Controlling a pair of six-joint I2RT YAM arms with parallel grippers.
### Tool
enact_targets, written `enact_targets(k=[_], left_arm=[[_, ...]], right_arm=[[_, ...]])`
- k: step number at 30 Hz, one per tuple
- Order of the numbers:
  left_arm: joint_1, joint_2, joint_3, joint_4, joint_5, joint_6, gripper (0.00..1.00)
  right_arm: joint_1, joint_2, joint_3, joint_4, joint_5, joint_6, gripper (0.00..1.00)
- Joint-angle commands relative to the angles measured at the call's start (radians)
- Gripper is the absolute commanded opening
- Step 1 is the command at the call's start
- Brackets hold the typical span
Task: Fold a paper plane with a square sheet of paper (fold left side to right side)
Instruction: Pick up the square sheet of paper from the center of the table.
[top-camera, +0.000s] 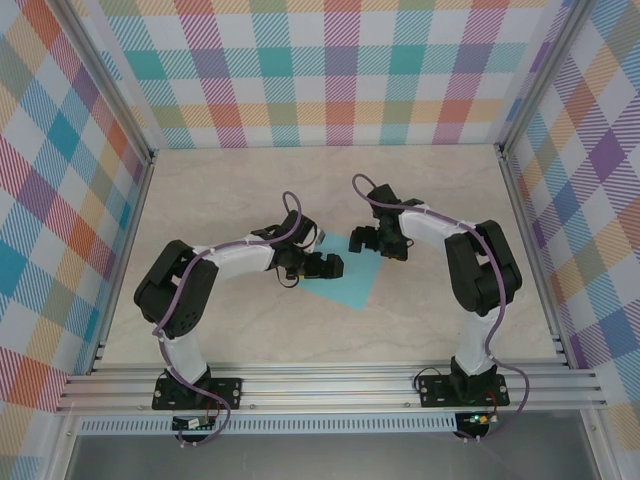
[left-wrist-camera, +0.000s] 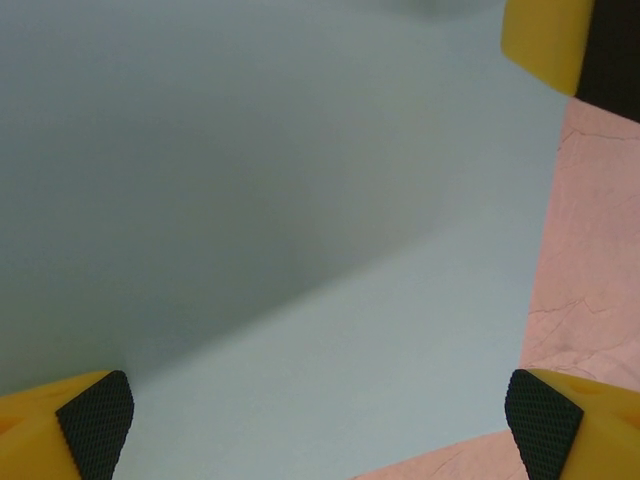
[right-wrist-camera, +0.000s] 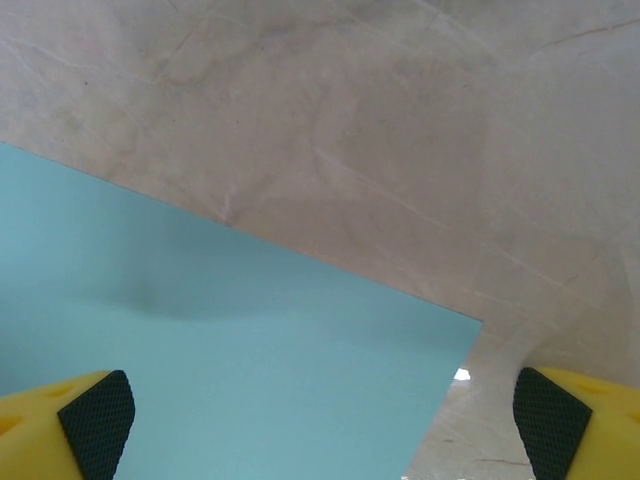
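Both spread wide: L gripper, R gripper over paper sheet; marbled table, plaid walls.

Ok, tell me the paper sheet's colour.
Plain light turquoise, unmarked; the square sheet of paper shows best in the right wrist view.

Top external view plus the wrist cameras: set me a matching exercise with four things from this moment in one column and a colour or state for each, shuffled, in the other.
Things
1. sheet of paper
2. table
3. left gripper
4. walls

Colour or state
A. checked in many colours
B. beige with a marbled pattern
C. light turquoise, lying on the table
D. open, yellow fingers spread wide over the sheet

Pairs: 1-C, 2-B, 3-D, 4-A
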Motion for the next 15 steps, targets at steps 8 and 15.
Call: enact_targets(k=[8,15], left_arm=[[-0.005,0.051,-0.024,0.024,-0.004,-0.022,0.97],[-0.005,0.029,-0.032,0.034,0.001,-0.019,0.97]], right_arm=[[0.084,0.065,0.078,-0.049,-0.139,-0.011,0.97],[0.092,0.058,0.083,-0.049,-0.161,-0.024,0.88]])
